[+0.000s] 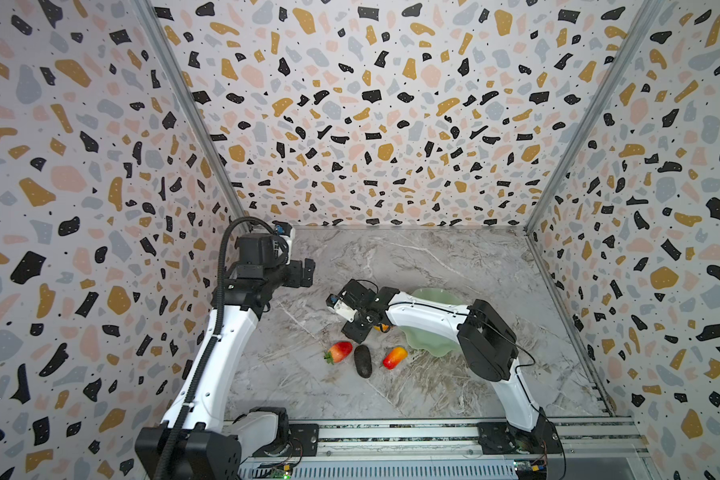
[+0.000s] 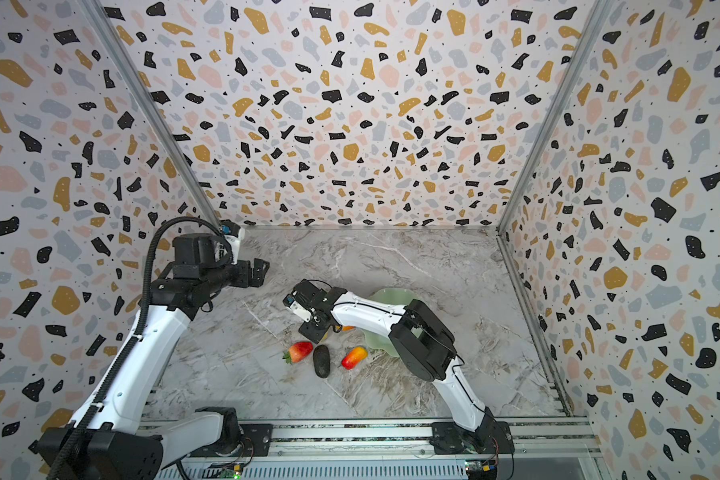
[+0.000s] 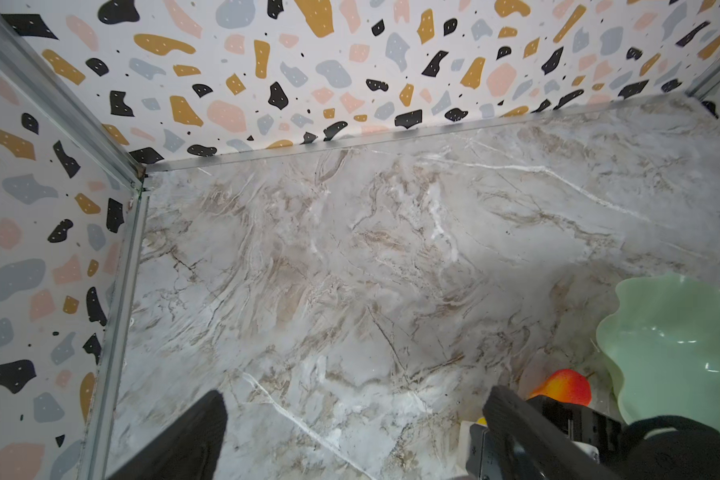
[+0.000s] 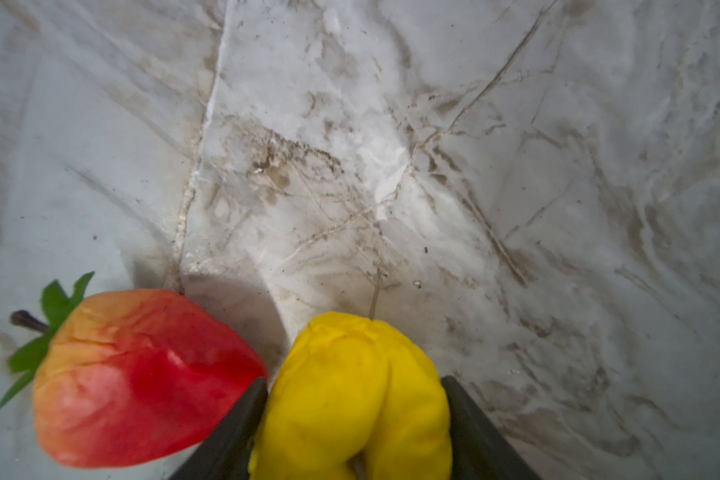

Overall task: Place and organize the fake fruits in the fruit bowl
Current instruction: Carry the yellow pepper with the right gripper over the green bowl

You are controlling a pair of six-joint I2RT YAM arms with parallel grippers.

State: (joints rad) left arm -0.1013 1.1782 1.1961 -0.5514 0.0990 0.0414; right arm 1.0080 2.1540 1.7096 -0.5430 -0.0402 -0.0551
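Your right gripper (image 4: 352, 380) squeezes the bumpy yellow fruit (image 4: 350, 415) from both sides, just beside the left rim of the green fruit bowl (image 1: 431, 344). One red-orange oval (image 3: 566, 386) lies by that rim too. A bit farther from the bowl you see a second oval (image 1: 395, 357), then the dark fruit (image 1: 362, 360), then the strawberry (image 1: 340, 351). Your left gripper (image 1: 304, 272) hangs wide open and empty, farthest from the bowl.

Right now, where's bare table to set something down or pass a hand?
Free: far table between back wall and fruit bowl; near strip between dark fruit and front rail. Crowded: centre, where right fingers pinch the yellow fruit beside the strawberry.
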